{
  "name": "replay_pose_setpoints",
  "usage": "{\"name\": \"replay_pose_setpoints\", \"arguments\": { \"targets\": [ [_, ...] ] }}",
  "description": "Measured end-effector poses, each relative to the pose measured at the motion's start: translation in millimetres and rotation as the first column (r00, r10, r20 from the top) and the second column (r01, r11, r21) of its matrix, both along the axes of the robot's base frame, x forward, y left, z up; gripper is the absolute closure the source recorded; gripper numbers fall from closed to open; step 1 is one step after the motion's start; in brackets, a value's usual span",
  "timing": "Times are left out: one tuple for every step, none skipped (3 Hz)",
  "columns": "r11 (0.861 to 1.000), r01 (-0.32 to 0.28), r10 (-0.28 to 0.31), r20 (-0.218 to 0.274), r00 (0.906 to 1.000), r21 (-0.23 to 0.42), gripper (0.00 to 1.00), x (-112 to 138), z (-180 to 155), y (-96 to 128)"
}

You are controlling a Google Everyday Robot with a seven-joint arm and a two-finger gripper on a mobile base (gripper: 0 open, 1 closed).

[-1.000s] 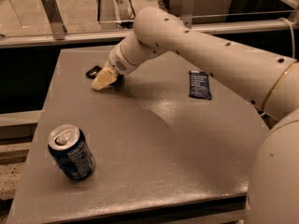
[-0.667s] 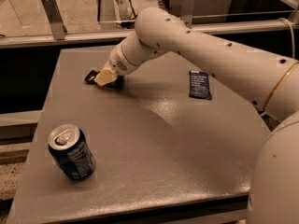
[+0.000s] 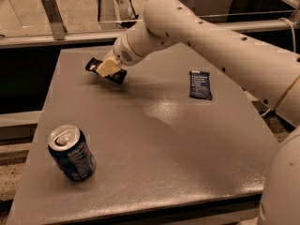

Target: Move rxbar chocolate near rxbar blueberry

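Chocolate bar [image 3: 117, 76], black wrapper, clamped between the fingers of the robot's gripper [image 3: 108, 68] and tilted just off the grey table [image 3: 187, 163], well left of the navy blueberry bar [image 3: 200, 85]. Pickup looks done; carrying it across and setting it beside the blueberry bar remain

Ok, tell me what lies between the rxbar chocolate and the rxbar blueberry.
Nothing: the camera view shows bare tabletop between the rxbar chocolate, gripped by the tool near the far edge, and the rxbar blueberry.
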State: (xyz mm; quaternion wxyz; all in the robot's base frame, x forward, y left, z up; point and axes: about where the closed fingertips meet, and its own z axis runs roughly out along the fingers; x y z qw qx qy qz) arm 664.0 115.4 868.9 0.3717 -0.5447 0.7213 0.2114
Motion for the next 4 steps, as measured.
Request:
{"name": "replay_pose_setpoints", "arguments": {
  "targets": [
    [0.998, -0.038, 0.039, 0.036, 0.9986, -0.042, 1.0, 3, 23, -13],
    [0.992, -0.071, 0.074, 0.029, 0.9968, -0.102, 1.0, 0, 25, -24],
    [0.986, -0.059, 0.06, 0.003, 0.9982, -0.158, 1.0, -3, 17, -53],
    [0.978, -0.005, 0.003, -0.011, 0.9999, -0.207, 1.0, -2, 12, -93]
  ]
}}
